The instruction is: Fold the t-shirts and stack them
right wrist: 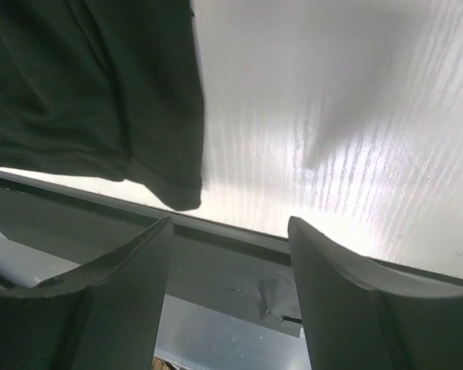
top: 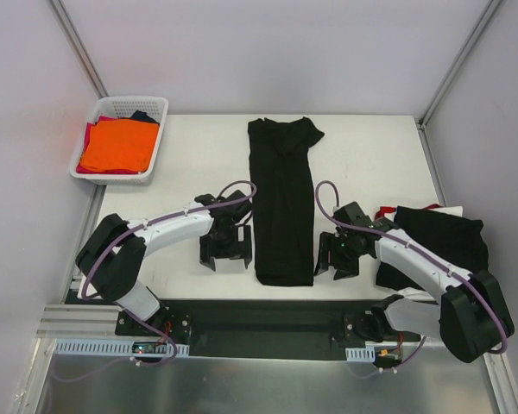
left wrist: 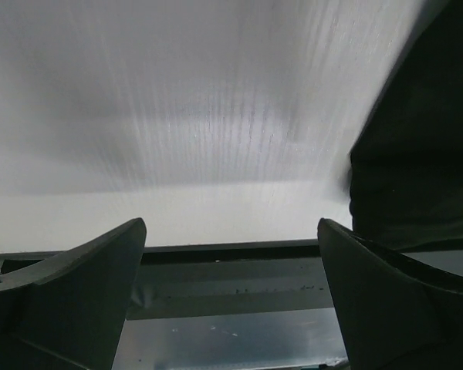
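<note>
The black t-shirt [top: 283, 198] lies as a long narrow strip down the middle of the table [top: 371, 155], with its wider, bunched end far from you and its hem end near the front edge. Your left claw [top: 227, 257] hangs just left of that hem end and your right claw [top: 335, 269] just right of it. The left is spread wide, the right only part open, and both hold nothing.

The step in hand looks like the cross fold. Bring each claw in to its own hem corner and pinch every layer at once. Lift both sides level, carry the hem toward the far end, and lay it down square. An uneven lift would likely skew the strip.

Both forearms angle inward from their bases, wrists tipped down, low over the table. The folded dark pile [top: 436, 237] lies beside your right arm. An orange t-shirt [top: 116, 144] sits in the white basket [top: 155, 108] at the far left.
</note>
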You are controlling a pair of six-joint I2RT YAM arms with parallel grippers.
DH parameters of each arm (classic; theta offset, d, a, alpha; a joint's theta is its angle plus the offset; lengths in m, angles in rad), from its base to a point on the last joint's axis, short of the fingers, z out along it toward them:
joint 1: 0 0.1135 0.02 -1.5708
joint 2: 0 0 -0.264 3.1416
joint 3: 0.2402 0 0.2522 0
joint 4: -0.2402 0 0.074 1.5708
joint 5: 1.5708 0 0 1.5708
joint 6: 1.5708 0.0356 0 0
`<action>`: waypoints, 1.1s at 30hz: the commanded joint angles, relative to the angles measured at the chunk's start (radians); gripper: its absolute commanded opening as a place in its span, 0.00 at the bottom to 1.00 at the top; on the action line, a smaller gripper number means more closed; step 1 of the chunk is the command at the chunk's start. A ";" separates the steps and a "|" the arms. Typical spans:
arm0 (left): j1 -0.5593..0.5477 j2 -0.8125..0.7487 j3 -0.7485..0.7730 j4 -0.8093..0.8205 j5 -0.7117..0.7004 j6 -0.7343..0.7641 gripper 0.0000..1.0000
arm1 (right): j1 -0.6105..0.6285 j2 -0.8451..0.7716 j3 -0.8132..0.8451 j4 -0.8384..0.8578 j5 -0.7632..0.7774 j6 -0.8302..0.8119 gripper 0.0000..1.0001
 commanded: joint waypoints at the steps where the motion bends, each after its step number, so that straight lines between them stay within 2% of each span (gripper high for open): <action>1: -0.037 -0.033 -0.036 0.062 -0.039 -0.106 0.94 | 0.009 -0.048 -0.034 0.041 -0.008 0.021 0.64; 4: -0.039 -0.030 -0.042 0.128 -0.021 -0.123 0.94 | 0.009 -0.045 -0.054 0.089 -0.023 0.030 0.62; 7: -0.039 -0.024 -0.019 0.181 -0.015 -0.149 0.94 | 0.007 -0.062 -0.107 0.217 -0.052 0.072 0.55; 10: -0.040 -0.050 -0.029 0.246 0.010 -0.197 0.95 | 0.009 -0.057 -0.120 0.270 -0.054 0.090 0.54; 15: -0.040 -0.041 -0.077 0.343 0.062 -0.278 0.95 | 0.007 -0.028 -0.074 0.249 -0.039 0.067 0.55; 21: -0.052 0.011 -0.112 0.422 0.146 -0.309 0.95 | 0.010 0.012 -0.055 0.255 -0.048 0.087 0.54; 28: -0.121 0.056 -0.071 0.441 0.160 -0.323 0.94 | 0.015 0.027 -0.088 0.299 -0.031 0.110 0.54; 33: -0.155 0.048 -0.095 0.450 0.159 -0.341 0.94 | 0.029 0.023 -0.111 0.327 -0.019 0.139 0.54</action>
